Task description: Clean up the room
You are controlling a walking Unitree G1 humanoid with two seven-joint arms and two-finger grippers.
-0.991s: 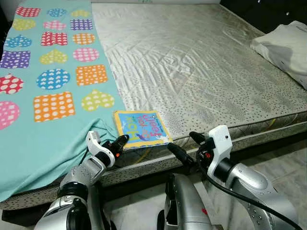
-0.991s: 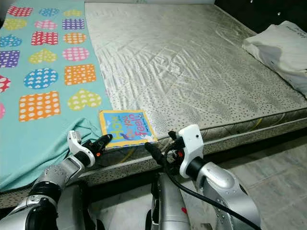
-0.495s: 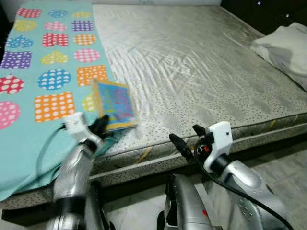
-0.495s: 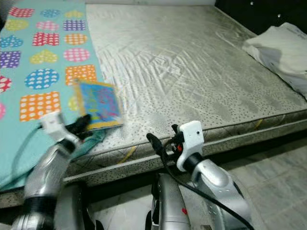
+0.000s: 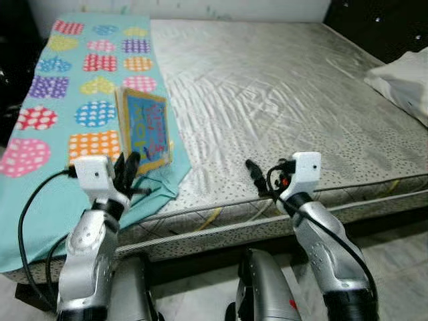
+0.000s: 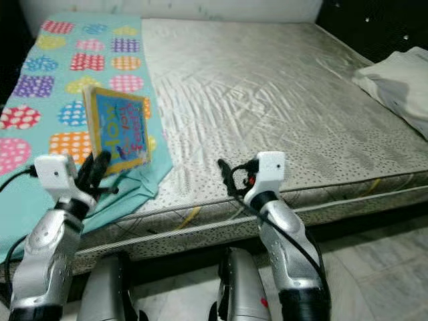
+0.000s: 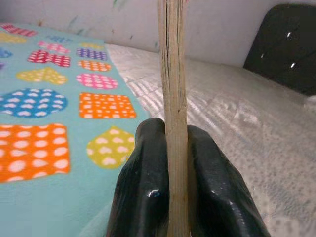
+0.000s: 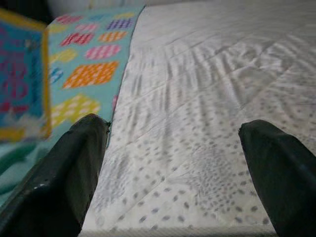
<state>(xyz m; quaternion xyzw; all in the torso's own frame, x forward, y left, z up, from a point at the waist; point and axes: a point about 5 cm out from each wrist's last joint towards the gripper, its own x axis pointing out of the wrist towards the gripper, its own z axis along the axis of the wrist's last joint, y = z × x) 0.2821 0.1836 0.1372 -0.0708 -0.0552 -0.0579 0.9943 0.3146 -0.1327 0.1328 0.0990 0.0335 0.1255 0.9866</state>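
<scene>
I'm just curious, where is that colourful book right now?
The left gripper holds the book upright above the teal blanket, at the robot's left.

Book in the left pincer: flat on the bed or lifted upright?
Lifted upright: the book stands on edge above the teal blanket, clamped in the left pincer.
</scene>
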